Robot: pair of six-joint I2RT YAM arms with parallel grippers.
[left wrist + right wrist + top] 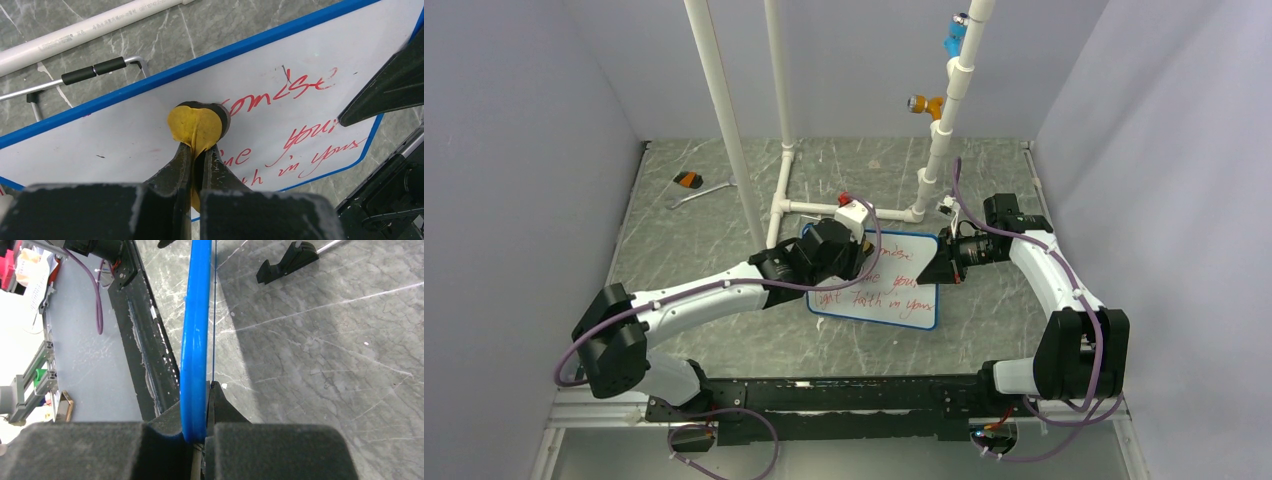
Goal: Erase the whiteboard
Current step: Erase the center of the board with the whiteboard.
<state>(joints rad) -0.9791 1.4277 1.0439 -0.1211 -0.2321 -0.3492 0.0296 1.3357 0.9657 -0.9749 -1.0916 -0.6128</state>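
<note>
The whiteboard (pixel 911 302) is held up above mid-table, blue-framed, with red handwriting on its right and lower parts. My left gripper (pixel 829 250) is shut on a round yellow eraser pad (pixel 196 127) and presses it on the board's face (pixel 115 130), just left of the writing. My left gripper's fingertips (pixel 200 150) pinch the pad's fold. My right gripper (pixel 944 265) is shut on the board's right edge. In the right wrist view the blue frame (pixel 195 330) runs between the fingers of my right gripper (pixel 207 390). The board's left part is white.
White PVC pipes (pixel 724 110) stand behind the board. A white box sits on my left arm's wrist. An orange-black tool (pixel 688 179) and a metal wrench (pixel 699 193) lie at the back left. A black-gripped metal bar (pixel 92 71) lies behind the board.
</note>
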